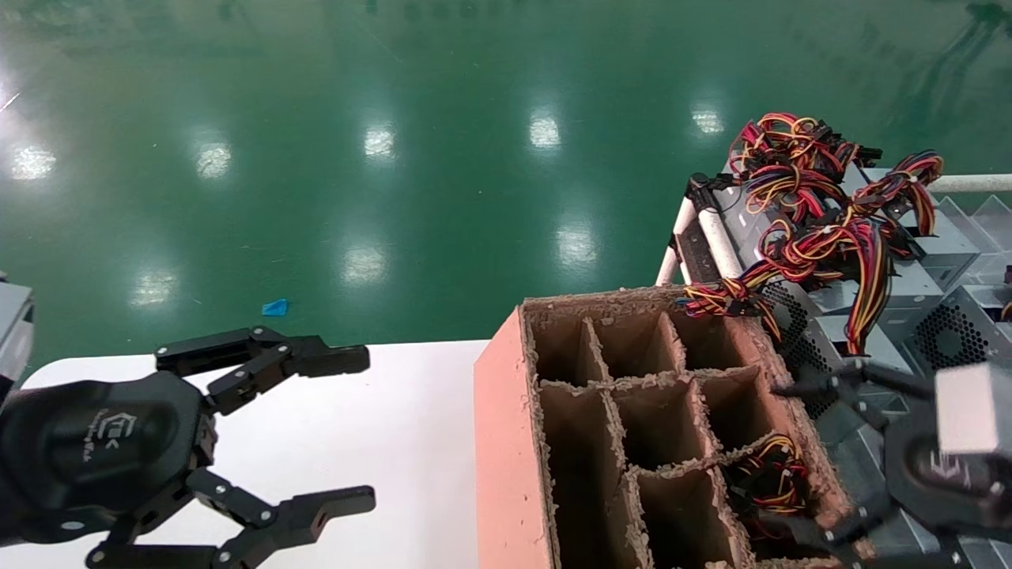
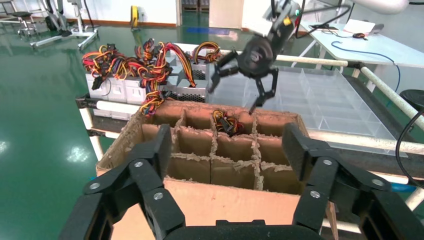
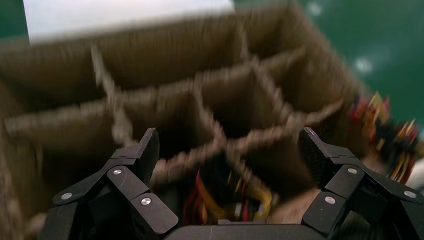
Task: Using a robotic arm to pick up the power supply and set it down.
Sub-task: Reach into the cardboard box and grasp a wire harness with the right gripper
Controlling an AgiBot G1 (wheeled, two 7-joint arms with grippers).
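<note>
Green factory floor behind, the right tool point(image 1: 822, 466) hovers released beside the cardboard box point(image 1: 506, 442); it should centre squarely over a power supply point(image 1: 909, 292) before clenching.

We found only two markings: a white logo on the black body of the right gripper, and a small white logo with a line of lettering beneath it on the black body of the left gripper point(image 1: 360, 428), seen from the head view. We could not read its characters. The cardboard box point(image 1: 506, 442) and the power supplies point(image 1: 941, 245) showed us no legible labels.
</note>
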